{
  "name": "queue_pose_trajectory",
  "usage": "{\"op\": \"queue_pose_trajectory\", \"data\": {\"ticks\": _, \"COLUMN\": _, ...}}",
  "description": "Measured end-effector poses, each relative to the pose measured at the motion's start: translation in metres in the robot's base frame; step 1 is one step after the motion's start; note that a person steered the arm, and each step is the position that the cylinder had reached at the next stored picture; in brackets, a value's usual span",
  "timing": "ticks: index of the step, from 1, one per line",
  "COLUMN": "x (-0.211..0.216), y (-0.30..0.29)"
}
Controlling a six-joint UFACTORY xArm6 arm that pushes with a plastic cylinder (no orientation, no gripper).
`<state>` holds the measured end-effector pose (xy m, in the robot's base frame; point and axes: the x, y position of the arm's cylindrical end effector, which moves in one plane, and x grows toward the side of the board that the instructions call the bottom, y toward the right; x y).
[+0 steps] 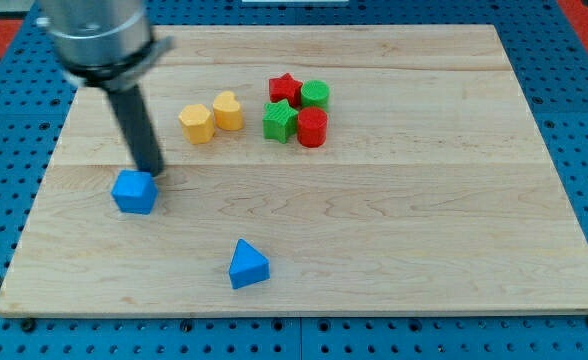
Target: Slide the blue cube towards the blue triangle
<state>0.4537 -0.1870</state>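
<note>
The blue cube (134, 192) lies on the wooden board (394, 220) at the view's left. The blue triangle (247, 265) lies lower and to the right of it, near the board's bottom edge. My tip (151, 173) is at the end of the dark rod, touching or just off the cube's upper right corner. The rod rises from there to the grey arm body at the view's top left.
Two yellow blocks (197, 123) (228, 111) sit side by side above the middle. To their right is a tight cluster: a red star (284, 88), a green cylinder (316, 95), a green star (279, 121) and a red cylinder (312, 128).
</note>
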Motion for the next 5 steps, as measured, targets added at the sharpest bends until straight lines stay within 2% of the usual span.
{"op": "queue_pose_trajectory", "data": {"ticks": 2, "x": 0.011, "y": -0.034}}
{"op": "queue_pose_trajectory", "data": {"ticks": 3, "x": 0.037, "y": 0.039}}
{"op": "queue_pose_trajectory", "data": {"ticks": 4, "x": 0.039, "y": 0.074}}
{"op": "queue_pose_trajectory", "data": {"ticks": 5, "x": 0.039, "y": 0.024}}
